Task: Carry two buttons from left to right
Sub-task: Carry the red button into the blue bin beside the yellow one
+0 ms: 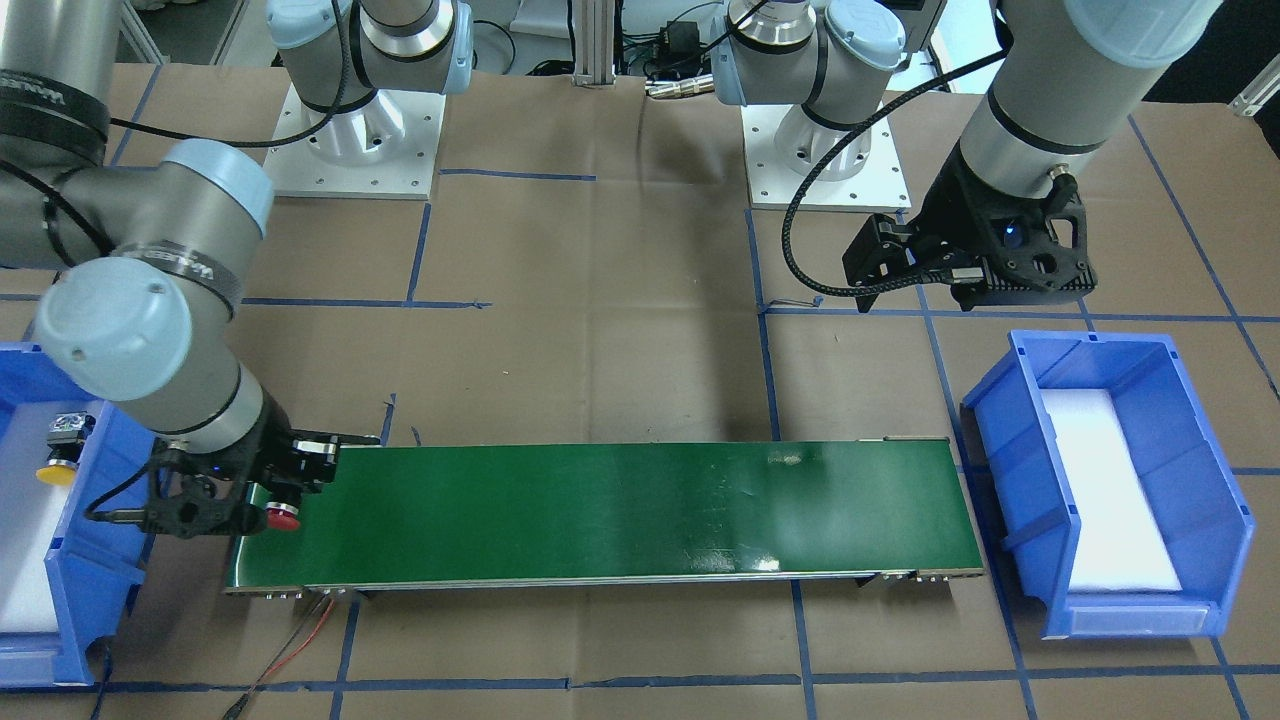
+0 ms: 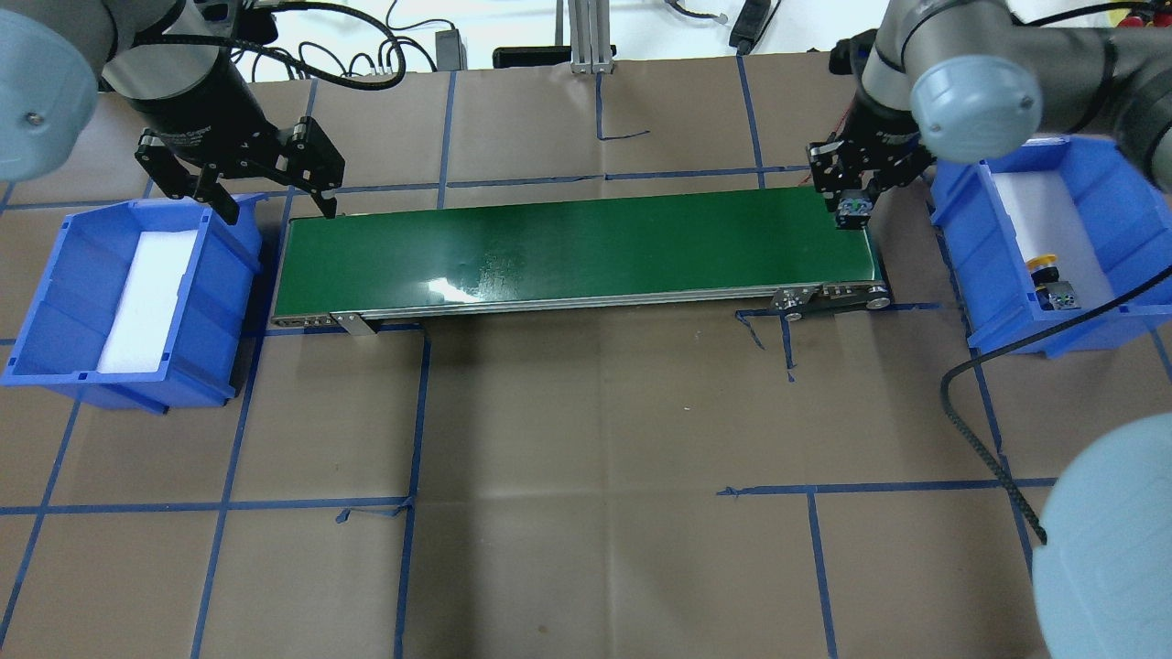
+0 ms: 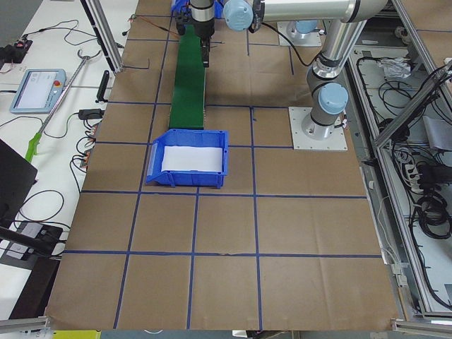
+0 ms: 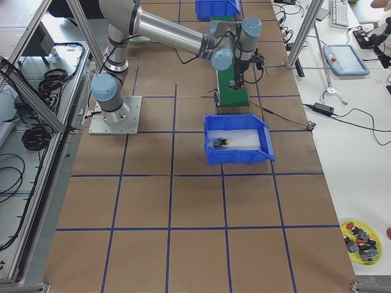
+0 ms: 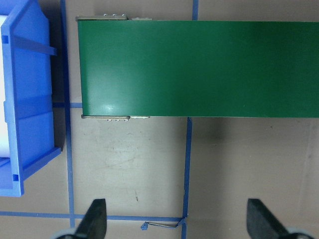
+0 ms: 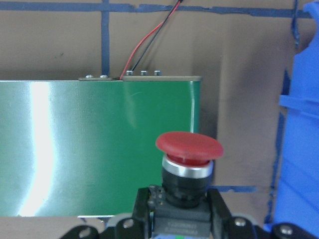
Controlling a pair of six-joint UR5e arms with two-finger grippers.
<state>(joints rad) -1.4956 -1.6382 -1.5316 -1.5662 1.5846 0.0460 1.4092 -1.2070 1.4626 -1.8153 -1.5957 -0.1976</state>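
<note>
My right gripper point(image 2: 856, 197) is shut on the red-capped button point(image 6: 189, 149) and holds it over the right end of the green conveyor belt point(image 2: 568, 247). The red cap also shows in the front-facing view point(image 1: 283, 517). The yellow-capped button point(image 2: 1044, 267) lies on white foam in the blue bin point(image 2: 1112, 197) on the right; it also shows in the front-facing view point(image 1: 55, 465). My left gripper point(image 2: 275, 206) is open and empty, above the table by the belt's left end; its fingertips point(image 5: 94, 219) stand wide apart.
A second blue bin point(image 2: 55, 302) with white foam and no parts stands off the belt's left end. Red and black wires point(image 6: 149, 42) leave the belt's right end. Blue tape lines cross the brown paper table point(image 2: 586, 458).
</note>
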